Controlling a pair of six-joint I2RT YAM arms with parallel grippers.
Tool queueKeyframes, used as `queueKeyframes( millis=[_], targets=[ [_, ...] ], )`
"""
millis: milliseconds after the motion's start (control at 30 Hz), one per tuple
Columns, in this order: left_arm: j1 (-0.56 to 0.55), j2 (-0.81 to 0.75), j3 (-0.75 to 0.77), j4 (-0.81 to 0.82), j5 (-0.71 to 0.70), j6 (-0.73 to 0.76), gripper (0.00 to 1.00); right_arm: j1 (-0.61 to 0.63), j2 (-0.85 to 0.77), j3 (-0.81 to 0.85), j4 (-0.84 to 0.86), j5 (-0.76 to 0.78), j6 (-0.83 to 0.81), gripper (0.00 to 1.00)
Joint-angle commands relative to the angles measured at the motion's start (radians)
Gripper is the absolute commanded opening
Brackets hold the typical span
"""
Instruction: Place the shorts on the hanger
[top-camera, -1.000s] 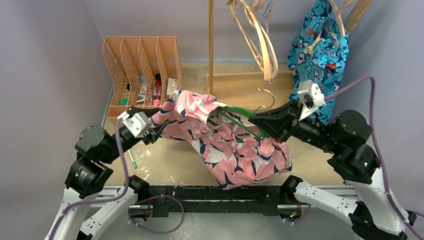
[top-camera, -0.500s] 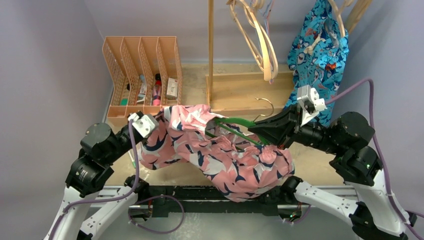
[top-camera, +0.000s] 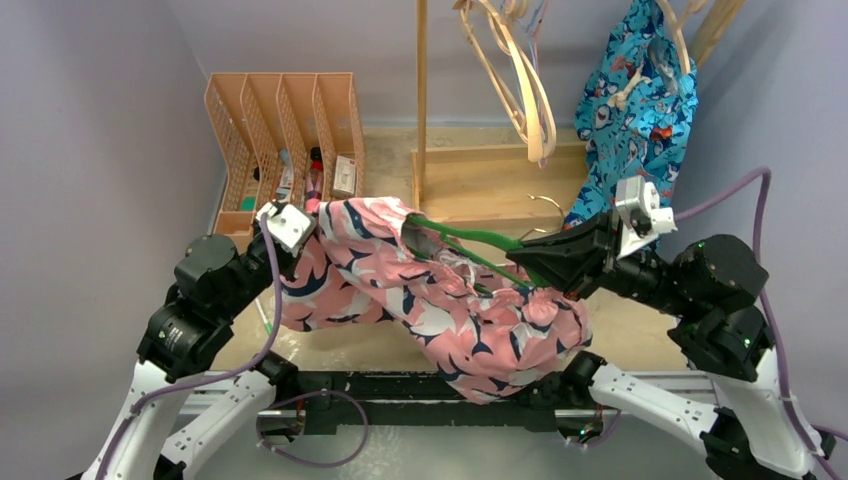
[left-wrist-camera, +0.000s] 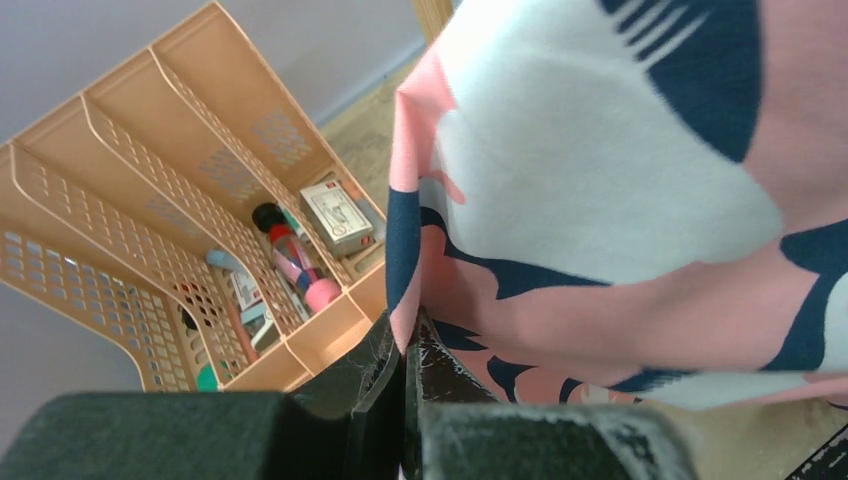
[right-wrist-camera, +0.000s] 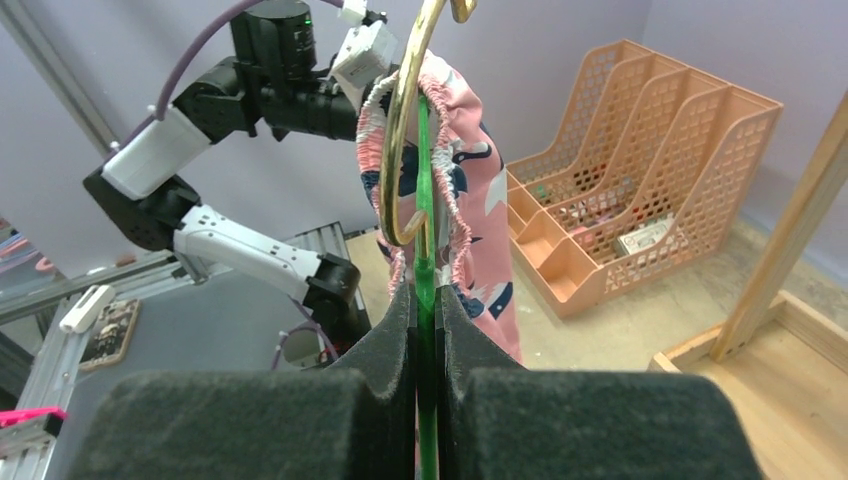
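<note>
1. Clamping the hanger (right-wrist-camera: 425, 200) in the right gripper (right-wrist-camera: 417, 295), with jaws pressed together on the green neck just below the metal hook (right-wrist-camera: 398, 150); held aloft, likely to give the cloth a fixed frame to slide over.
2. Pinching an edge of the shorts (top-camera: 440, 300) in the left gripper (left-wrist-camera: 405, 350), with fingers closed tight on the pink fabric; raised on the left side, apparently to keep the opening spread.
3. Partly threaded: one green arm of the hanger inside the elastic waistband, with the rest of the shorts bunched and drooping between the two arms.
4. Next, probably: drawing the held edge leftward along the hanger so the fabric hangs evenly.
5. Worth watching: sagging cloth slipping off the free end; also keeping apart from the wooden post (top-camera: 421, 90) and the orange file rack (top-camera: 285, 130) behind.
</note>
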Motion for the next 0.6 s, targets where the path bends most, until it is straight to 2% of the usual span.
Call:
queueKeyframes(
  millis=[0,133,233,400,567],
  targets=[
    [0.002,0.006,0.019,0.001,-0.022,-0.044,0.07,-0.003,0.036,0.017,0.064,0.108,-0.005,0.00],
    [0.003,-0.005,0.021,0.027,-0.010,-0.075,0.37,-0.003,0.057,0.035,0.002,0.174,-0.009,0.00],
    [0.003,-0.015,0.021,0.050,0.019,-0.100,0.51,-0.003,0.060,0.037,-0.050,0.210,0.009,0.00],
    [0.003,-0.025,-0.019,0.120,0.052,-0.116,0.65,-0.003,0.066,0.024,-0.167,0.279,0.058,0.00],
    [0.002,-0.024,-0.085,0.246,0.004,-0.204,0.69,-0.003,0.057,-0.009,-0.252,0.353,0.132,0.00]
  ],
)
